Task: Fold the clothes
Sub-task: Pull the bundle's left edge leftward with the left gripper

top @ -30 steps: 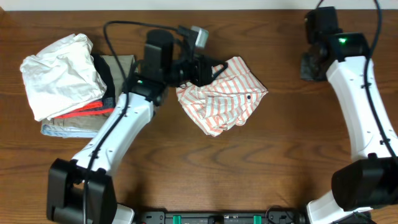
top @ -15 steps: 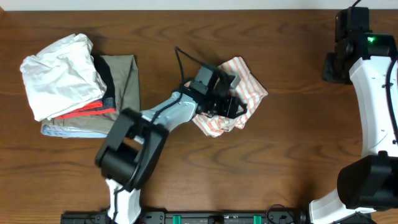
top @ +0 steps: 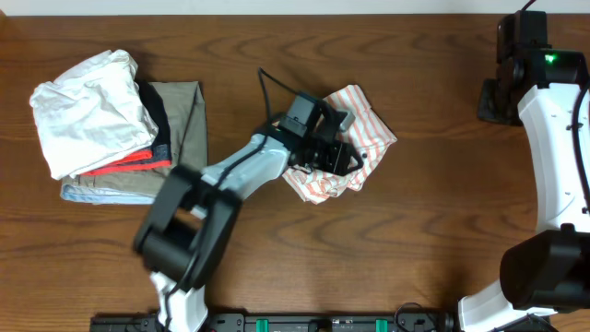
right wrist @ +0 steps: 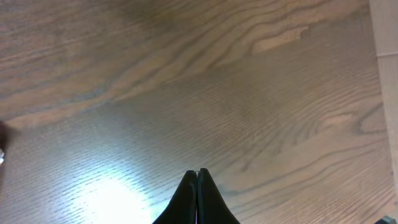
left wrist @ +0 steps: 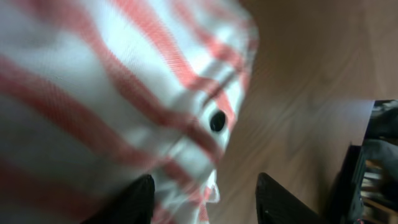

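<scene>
Overhead: crumpled striped shirt [top: 369,124] on table [top: 415,240]

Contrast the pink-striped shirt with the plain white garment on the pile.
The coral-pink-and-white striped shirt lies alone on the wooden table; the plain white garment tops a stack. The left gripper is over the shirt, none over the white garment. Both are crumpled.

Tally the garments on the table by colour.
Coral-and-white striped shirt: 1
White garment: 1
Olive-khaki garment: 1
Red garment: 1
Pale blue garment: 1
Total: 5, plus a black layer that may be separate.
</scene>
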Controlling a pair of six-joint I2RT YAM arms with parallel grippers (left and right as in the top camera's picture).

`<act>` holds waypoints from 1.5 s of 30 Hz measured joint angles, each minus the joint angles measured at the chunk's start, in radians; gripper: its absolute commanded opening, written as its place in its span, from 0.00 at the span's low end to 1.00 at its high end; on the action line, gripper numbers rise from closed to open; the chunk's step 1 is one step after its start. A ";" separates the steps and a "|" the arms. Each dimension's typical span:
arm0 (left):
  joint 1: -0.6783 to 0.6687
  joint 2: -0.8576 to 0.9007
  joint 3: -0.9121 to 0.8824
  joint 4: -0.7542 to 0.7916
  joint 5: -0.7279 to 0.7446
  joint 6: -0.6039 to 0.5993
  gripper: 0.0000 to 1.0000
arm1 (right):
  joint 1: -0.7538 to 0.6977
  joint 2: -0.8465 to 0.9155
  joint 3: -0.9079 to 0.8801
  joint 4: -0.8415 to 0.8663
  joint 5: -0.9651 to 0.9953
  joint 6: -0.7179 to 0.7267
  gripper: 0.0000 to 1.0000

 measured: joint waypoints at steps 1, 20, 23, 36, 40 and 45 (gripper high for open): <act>0.005 -0.040 -0.002 -0.011 -0.017 0.023 0.65 | -0.004 0.000 0.000 0.000 -0.002 0.000 0.01; 0.408 -0.011 0.032 0.031 0.029 0.261 0.80 | -0.027 0.000 0.000 -0.026 -0.049 0.000 0.01; 0.412 0.048 0.032 0.039 0.035 0.248 0.80 | -0.027 0.000 0.000 -0.032 -0.053 0.000 0.01; 0.409 0.138 0.063 -0.177 0.099 0.155 0.80 | -0.027 0.000 0.000 -0.035 -0.057 0.000 0.01; 0.405 0.138 0.065 -0.389 0.181 0.148 0.71 | -0.027 0.000 0.000 -0.035 -0.057 0.000 0.01; 0.365 0.153 0.053 -0.587 0.283 0.154 0.68 | -0.027 0.000 0.000 -0.035 -0.057 0.000 0.01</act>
